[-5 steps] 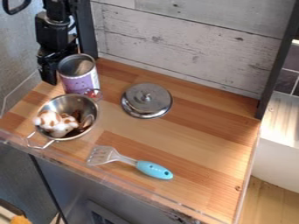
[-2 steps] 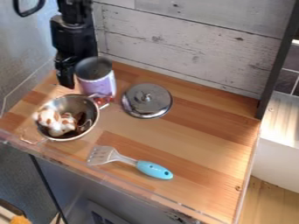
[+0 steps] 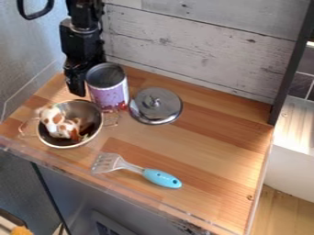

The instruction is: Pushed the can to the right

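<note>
The gripper hangs at the upper left of the counter, low beside the left side of the can and partly behind it. The can, purple and silver with a dark open top, stands upright between the gripper and the metal lid, behind the bowl's right edge. Whether the gripper's parts are apart or together cannot be made out.
A metal bowl with wire handles holds a brown-and-white plush toy. Right of the can lies a silver lid, very near it. A spatula with a blue handle lies toward the front. A whitewashed wooden wall stands behind.
Gripper and can have both moved to the right, bringing the can close to the lid. The bowl has turned slightly, with its toy and handles shifted, and the lid has shifted a little right.
</note>
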